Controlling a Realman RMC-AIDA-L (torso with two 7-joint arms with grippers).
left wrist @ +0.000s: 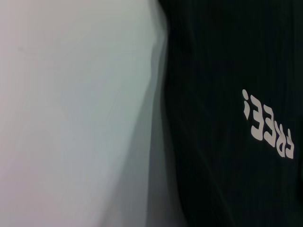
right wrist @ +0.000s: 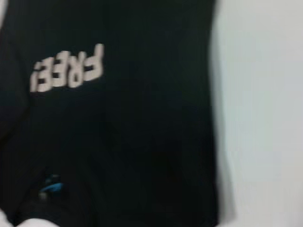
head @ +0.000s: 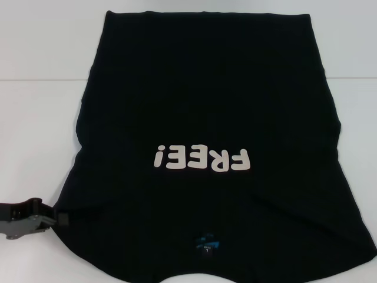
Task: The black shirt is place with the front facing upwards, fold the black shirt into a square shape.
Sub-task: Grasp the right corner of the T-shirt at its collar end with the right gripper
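The black shirt (head: 206,100) lies flat on the white table (head: 35,118), front up, its collar toward me and its hem at the far side. Its white "FREE!" print (head: 201,159) reads upside down from here, and a small blue neck label (head: 206,243) shows near the front edge. No sleeves stick out at either side. My left gripper (head: 58,219) sits low at the shirt's near left edge, right against the cloth. The left wrist view shows the shirt (left wrist: 222,71) and its left edge. The right wrist view shows the shirt (right wrist: 142,142) with its label (right wrist: 51,185). My right gripper is out of view.
White table surface (left wrist: 71,118) runs along the shirt's left side, and more of the table (right wrist: 265,118) along its right side. A faint seam line (head: 41,79) crosses the table at the back.
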